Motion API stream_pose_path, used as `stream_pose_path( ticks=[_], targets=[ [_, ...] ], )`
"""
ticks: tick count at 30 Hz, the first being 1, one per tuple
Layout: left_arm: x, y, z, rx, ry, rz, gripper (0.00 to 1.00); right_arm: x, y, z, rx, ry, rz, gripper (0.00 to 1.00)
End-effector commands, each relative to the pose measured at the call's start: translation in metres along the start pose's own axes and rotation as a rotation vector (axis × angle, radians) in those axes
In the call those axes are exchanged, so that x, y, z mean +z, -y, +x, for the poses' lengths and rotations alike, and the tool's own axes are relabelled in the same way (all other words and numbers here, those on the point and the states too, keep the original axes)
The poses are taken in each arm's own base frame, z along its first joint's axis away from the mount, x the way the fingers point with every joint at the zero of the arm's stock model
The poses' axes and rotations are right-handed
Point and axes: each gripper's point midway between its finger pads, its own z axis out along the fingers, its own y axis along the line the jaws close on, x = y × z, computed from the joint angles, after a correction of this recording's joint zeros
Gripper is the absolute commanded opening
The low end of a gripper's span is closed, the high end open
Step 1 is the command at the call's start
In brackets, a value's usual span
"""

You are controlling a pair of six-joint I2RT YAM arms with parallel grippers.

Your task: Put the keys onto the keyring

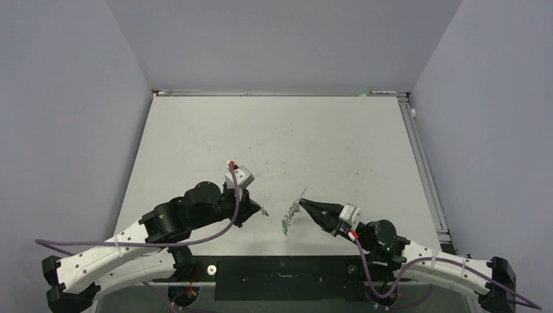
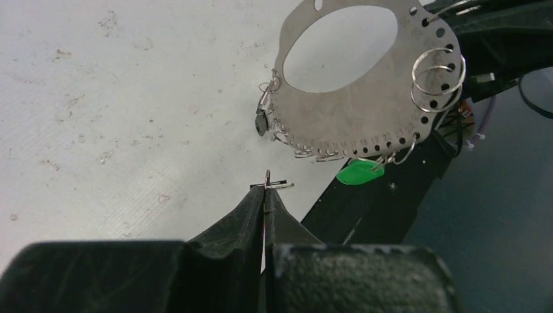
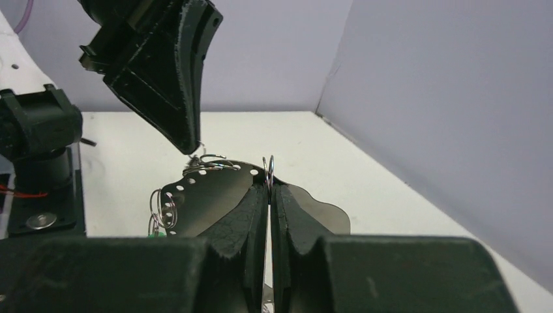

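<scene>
Fingers [image 2: 241, 222] of the left gripper [image 2: 266, 188] are pressed together on a tiny silver key [image 2: 279, 185], just short of the keyring [image 2: 365, 111], which the right gripper [image 3: 269, 186] pinches aloft by a ring on its plate. One black key [image 2: 261, 122] hangs there already; the pinched one looks unthreaded. Both tips face each other near the table [image 1: 274, 130] front edge; open room lies farther back.

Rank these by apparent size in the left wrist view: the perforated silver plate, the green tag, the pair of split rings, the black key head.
1. perforated silver plate, by far
2. pair of split rings
3. green tag
4. black key head, smallest

All hang together, so nearness hardly skews this.
</scene>
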Motion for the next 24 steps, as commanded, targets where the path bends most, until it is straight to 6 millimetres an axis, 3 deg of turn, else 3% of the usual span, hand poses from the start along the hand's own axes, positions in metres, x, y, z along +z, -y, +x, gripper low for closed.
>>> stream_pose_path(
  ticks=[1,7,11,15,20,24],
  targets=[
    [-0.032,0.018,-0.018,-0.001,0.010,0.077,0.00,0.003,0.021,-0.057,-0.118,0.239,0.091,0.05],
    [-0.059,0.039,-0.029,0.012,0.020,0.187,0.00,0.006,0.034,-0.066,-0.261,0.287,0.160,0.05],
    [-0.066,0.042,-0.035,0.051,0.032,0.208,0.00,0.014,0.030,-0.057,-0.366,0.260,0.142,0.05],
    [-0.074,0.059,-0.046,0.051,0.059,0.293,0.00,0.015,0.024,-0.056,-0.385,0.264,0.118,0.05],
    [-0.079,0.088,-0.057,-0.002,0.092,0.444,0.00,0.016,0.018,-0.052,-0.433,0.255,0.107,0.05],
    [-0.073,0.092,-0.058,-0.029,0.085,0.462,0.00,0.021,0.007,-0.051,-0.458,0.247,0.072,0.05]
  ],
)
